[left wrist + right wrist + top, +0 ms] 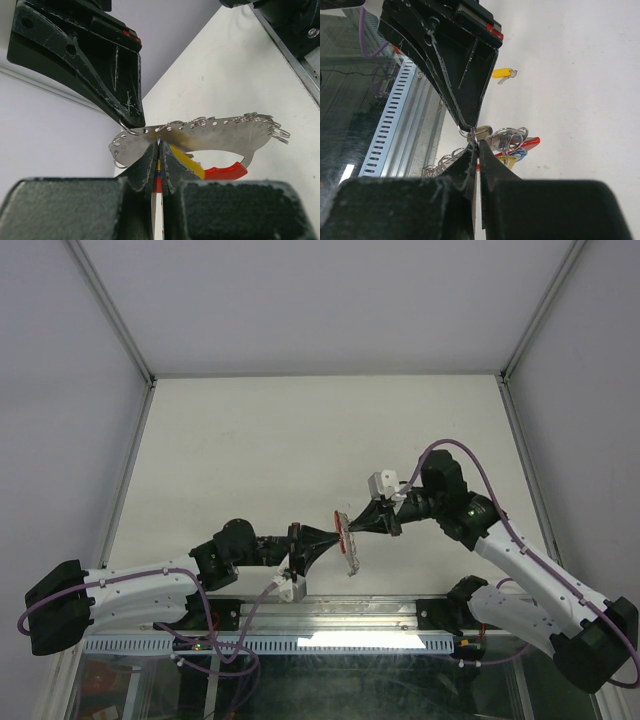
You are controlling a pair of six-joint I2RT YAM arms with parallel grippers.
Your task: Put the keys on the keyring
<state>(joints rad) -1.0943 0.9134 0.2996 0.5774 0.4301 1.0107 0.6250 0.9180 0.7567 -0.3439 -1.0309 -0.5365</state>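
As the keyring hangs in the air between the two arms, we note its perforated silver plate standing edge-up. The left gripper is clenched on a small wire ring at the plate's edge. The red band and a yellow tag sit just beyond those fingertips.

The right gripper looks pinched shut on the end ring at the plate's corner, almost tip to tip with the left. Tagged keys dangle just past the right fingers. One yellow-tagged key lies on the table, well beyond them.

Our judgement: keep the plate steady, work the ring gently, and avoid bending it or slipping off.

Below the grippers is a plain white tabletop. White walls enclose it, with a slotted metal rail at the near edge.
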